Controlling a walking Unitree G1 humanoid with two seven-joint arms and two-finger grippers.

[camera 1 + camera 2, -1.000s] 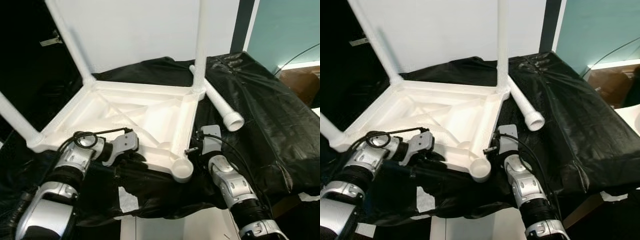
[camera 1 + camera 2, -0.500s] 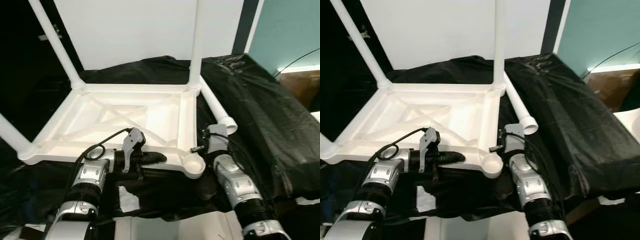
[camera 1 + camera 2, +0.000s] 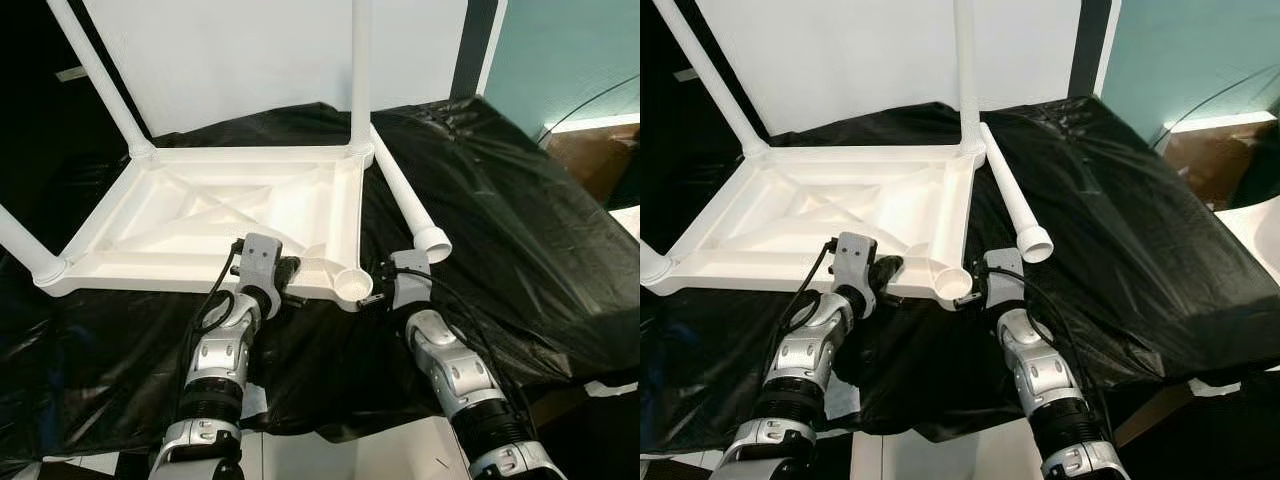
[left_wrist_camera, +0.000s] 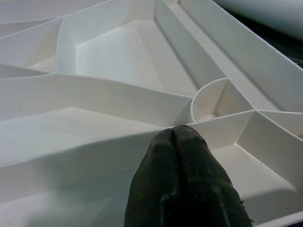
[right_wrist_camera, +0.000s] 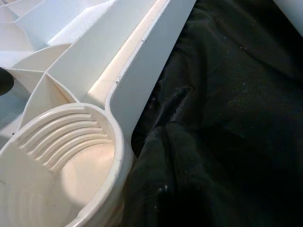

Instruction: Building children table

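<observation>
Black sheet (image 3: 500,220) under upturned tabletop (image 3: 210,215) | white wall (image 3: 250,50) | left gripper (image 4: 182,142) clenched | right gripper unclear

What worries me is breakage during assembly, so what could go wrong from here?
1. The loose leg lies free on the black cloth near the right claw; a bump might roll it away.
2. The corner socket is ribbed inside; a leg entered tilted could jam.
3. The left claw, shut, sits over the tabletop; pressing might slide the table on the cloth.
</observation>
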